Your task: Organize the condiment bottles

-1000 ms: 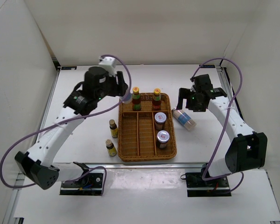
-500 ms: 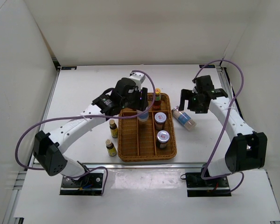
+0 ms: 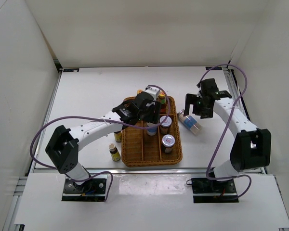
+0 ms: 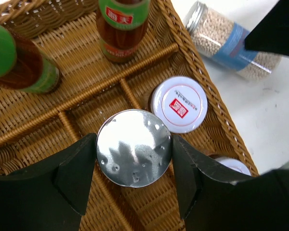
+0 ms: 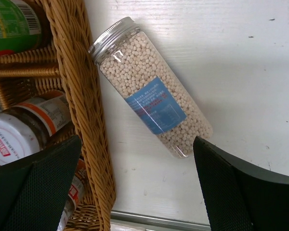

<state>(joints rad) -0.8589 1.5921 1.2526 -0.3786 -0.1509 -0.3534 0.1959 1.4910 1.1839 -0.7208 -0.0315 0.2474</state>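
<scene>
Over the wicker tray's (image 5: 86, 110) middle compartment, my left pincer (image 4: 134, 148) is clamped on an upright silver-lidded cylinder (image 4: 134, 144), just beside a short jar (image 4: 179, 103). Two red-sauce bottles (image 4: 123, 24) stand at the tray's far end. My right pincer (image 5: 136, 144) hangs spread wide, holding nothing, above the second cylinder (image 5: 151, 106), which lies on the table (image 5: 221, 48) touching the tray's outer wall.
</scene>
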